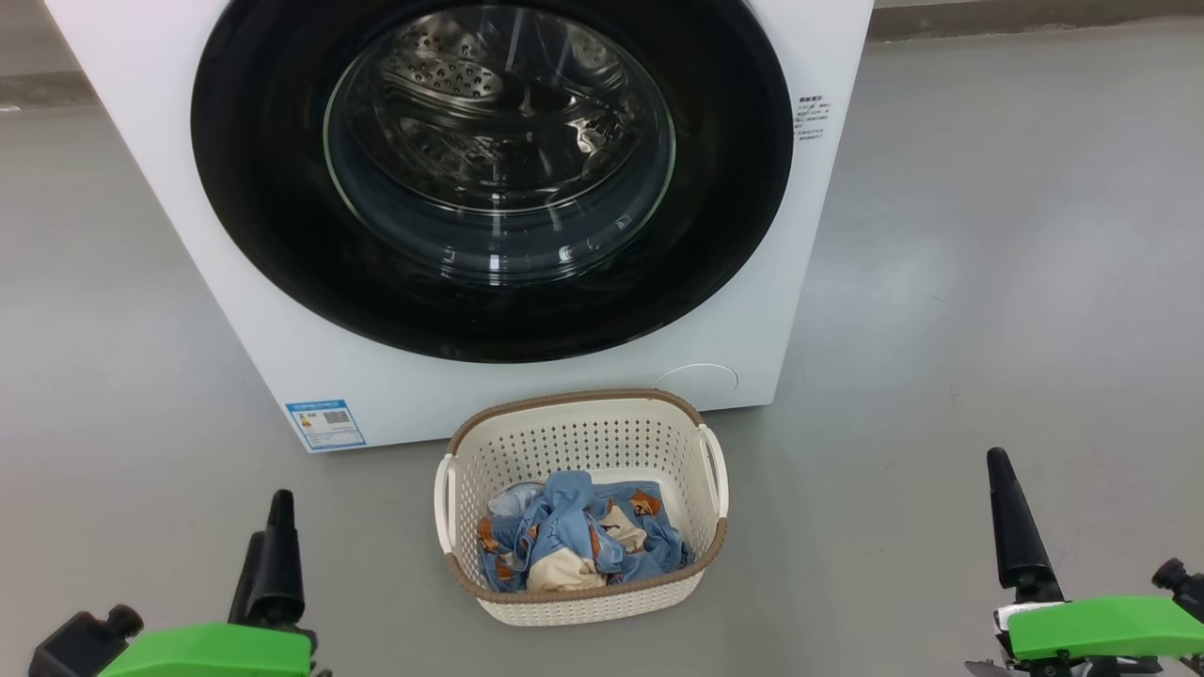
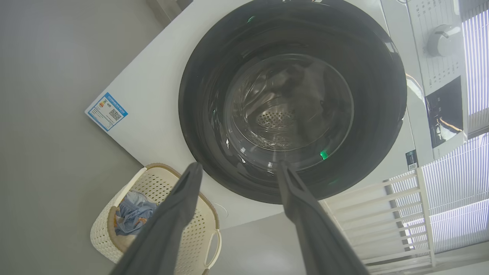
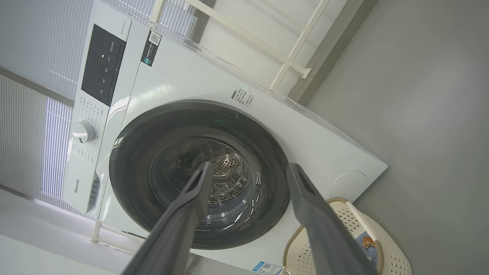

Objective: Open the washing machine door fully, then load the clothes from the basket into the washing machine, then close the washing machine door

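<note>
The washing machine (image 1: 818,216) is a white box, and the washing machine door (image 1: 263,188), with its black rim and clear glass, lies shut flat against its front. The steel drum shows through the glass. On the floor just in front stands the basket (image 1: 583,442), cream with a brown rim. In it lie the clothes (image 1: 574,541), crumpled light-blue fabric with orange animals. My left gripper (image 2: 240,165) is open and empty, its fingers (image 1: 277,555) low at the left of the basket. My right gripper (image 3: 249,166) is also open and empty, with one finger (image 1: 1011,517) at the basket's right.
Grey floor (image 1: 988,282) spreads on both sides of the machine. A blue label sticker (image 1: 324,425) and a round service flap (image 1: 696,381) sit low on its front. A white railing (image 2: 382,225) and window blinds (image 2: 458,214) stand behind the machine.
</note>
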Tool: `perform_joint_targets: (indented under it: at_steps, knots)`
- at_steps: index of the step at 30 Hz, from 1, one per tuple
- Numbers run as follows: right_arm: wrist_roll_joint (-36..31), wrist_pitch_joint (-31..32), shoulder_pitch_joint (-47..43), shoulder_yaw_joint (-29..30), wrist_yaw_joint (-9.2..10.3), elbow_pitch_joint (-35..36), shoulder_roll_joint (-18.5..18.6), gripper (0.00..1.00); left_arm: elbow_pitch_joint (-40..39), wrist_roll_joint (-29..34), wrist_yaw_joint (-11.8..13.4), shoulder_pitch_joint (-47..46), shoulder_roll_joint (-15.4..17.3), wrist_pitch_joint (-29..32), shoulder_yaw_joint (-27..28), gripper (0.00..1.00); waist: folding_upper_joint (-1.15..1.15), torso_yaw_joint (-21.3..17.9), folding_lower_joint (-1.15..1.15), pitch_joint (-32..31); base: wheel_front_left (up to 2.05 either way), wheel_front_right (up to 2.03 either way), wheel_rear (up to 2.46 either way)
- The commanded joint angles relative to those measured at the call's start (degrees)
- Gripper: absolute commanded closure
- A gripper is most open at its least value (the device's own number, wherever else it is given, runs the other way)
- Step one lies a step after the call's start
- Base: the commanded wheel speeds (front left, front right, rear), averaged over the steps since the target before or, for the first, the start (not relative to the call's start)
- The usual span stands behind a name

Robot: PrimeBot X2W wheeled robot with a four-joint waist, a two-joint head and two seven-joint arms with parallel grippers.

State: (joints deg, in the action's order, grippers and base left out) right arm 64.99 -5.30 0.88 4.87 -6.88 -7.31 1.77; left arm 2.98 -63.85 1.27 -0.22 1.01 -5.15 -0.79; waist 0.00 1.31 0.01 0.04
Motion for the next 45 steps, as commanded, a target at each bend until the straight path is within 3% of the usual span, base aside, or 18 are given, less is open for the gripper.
perform_joint_targets:
  at_steps: [1,10,25,36,45]
  knots:
    - [-1.58,-0.6,1.97,-1.03,-0.35,2.1,0.5,0.0,-2.24,1.83,0.54,-1.39,0.98,-0.69,0.84,0.0,0.0,0.0,0.0,0.01,0.0,0.0,0.0]
    - [-9.66,-2.11,1.91,-2.08,-0.39,2.77,0.6,0.0,-4.43,10.99,4.37,-1.49,1.13,-2.21,-1.32,0.0,0.0,0.13,0.0,0.18,0.0,0.0,0.0]
    - [-21.58,-4.62,2.19,-3.25,-0.46,4.56,0.76,0.0,-5.34,25.71,6.33,-1.66,1.37,-4.74,-6.83,0.0,0.0,0.08,0.0,0.18,0.0,0.0,0.0]
    - [-30.84,-6.46,2.17,-4.04,-0.51,4.92,0.87,0.0,-5.19,37.3,10.55,-1.95,1.55,-6.59,-9.76,0.0,0.0,-0.06,0.0,0.35,0.0,0.0,0.0]
    - [-39.32,-7.97,2.17,-4.2,-0.56,3.75,0.97,0.0,-2.57,42.97,10.03,-1.79,1.7,-8.11,-12.6,0.0,0.0,-0.01,0.0,0.47,0.0,0.0,0.0]
